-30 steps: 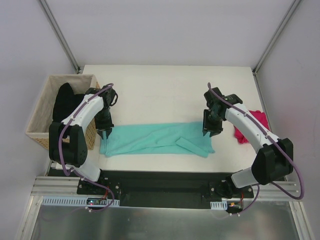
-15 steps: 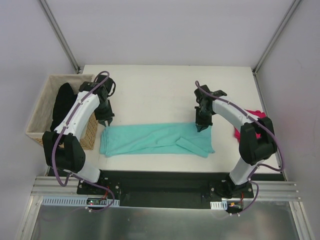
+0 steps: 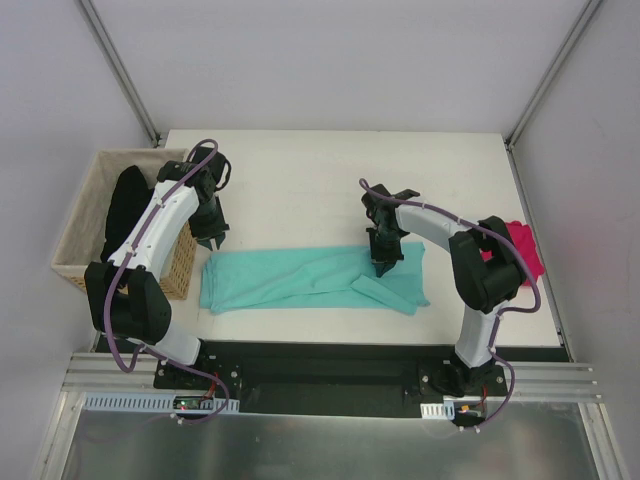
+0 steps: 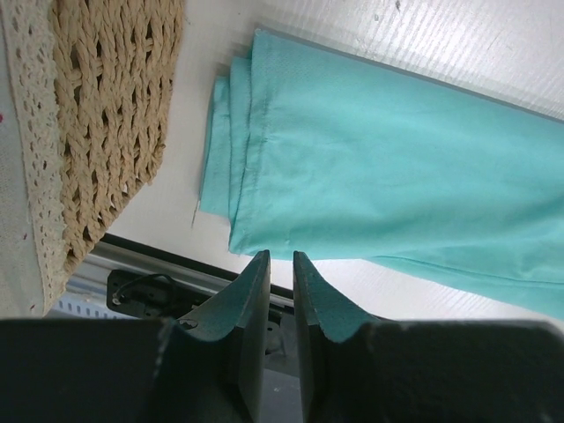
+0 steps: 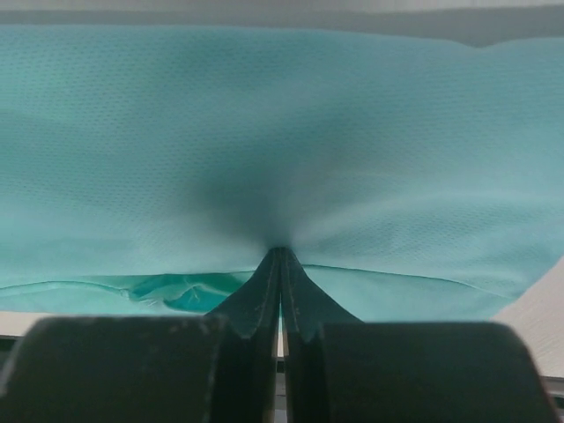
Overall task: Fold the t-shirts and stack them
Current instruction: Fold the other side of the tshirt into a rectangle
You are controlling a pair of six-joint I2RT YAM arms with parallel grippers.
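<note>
Overhead, table: a flat, matte white rectangular top, with both arms bolted at its near edge.
Teal t-shirt: soft, fine-knit mint-green cloth folded into a long, narrow band across the near half of the table; its layered, hemmed left end lies just beside the basket, and one sleeve sits creased on top near the right end.
Basket: coarse tan wicker with a pale lining, standing on the table at its left edge.
Dark cloth: a black, crumpled heap inside the basket.
Pink t-shirt: a bunched magenta mound at the table's right edge, well apart from the teal t-shirt and partly hidden by the right arm.
Left jaws: dark, wedge-shaped, a narrow gap between them, nothing in it; poised over the teal band's far left corner.
Right jaws: pressed together on the middle of the teal t-shirt's width near its right end, the knit puckering to a point at the tips.
</note>
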